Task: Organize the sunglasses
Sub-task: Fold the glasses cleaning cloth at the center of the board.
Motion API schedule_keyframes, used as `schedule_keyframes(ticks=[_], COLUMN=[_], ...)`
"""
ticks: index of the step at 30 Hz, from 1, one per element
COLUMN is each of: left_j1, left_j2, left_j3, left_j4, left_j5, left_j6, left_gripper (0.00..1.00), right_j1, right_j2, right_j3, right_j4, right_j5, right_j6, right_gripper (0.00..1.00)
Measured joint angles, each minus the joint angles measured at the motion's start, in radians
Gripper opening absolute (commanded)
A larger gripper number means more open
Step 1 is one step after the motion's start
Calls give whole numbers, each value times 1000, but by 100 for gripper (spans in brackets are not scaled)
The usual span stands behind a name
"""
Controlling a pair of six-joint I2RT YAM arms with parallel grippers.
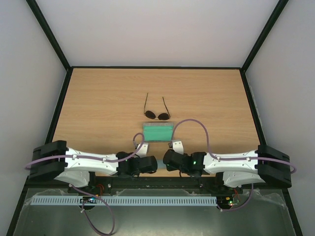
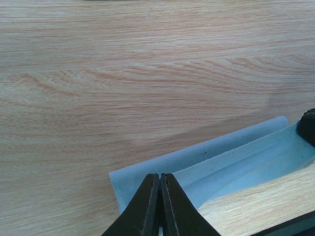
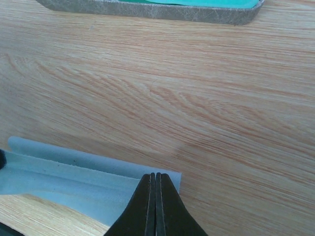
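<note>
The sunglasses [image 1: 156,115], with two round dark lenses and thin black temple arms pointing to the far side, lie open on the wooden table, just beyond the case. They show only in the top view. My left gripper [image 1: 145,158] [image 2: 160,176] is shut, its tips over the left corner of a folded light blue cloth [image 2: 231,152]. My right gripper [image 1: 171,155] [image 3: 155,175] is shut, its tips over the cloth's right corner [image 3: 74,169]. Both grippers sit low by the near edge, well short of the sunglasses.
The grey case [image 1: 157,132], open with its teal-green inside up, lies between the cloth and the sunglasses; its near rim shows in the right wrist view [image 3: 147,10]. Black frame rails [image 1: 59,105] border the table left, right and far.
</note>
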Motion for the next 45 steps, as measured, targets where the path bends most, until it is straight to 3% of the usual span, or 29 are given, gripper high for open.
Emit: schedule_keyframes(ticks=[32, 45], left_j1=[32, 32], left_j2=[21, -37], left_j3=[-23, -51], left_j4=[-1, -18], left_j5=[0, -4], left_j6=[15, 3], left_gripper=[7, 6], right_j1=[-33, -33], right_j2=[112, 130], right_j3=[46, 58], right_j4=[12, 16], right_j5=[-12, -14], right_j6=[-63, -78], right_gripper=[1, 3])
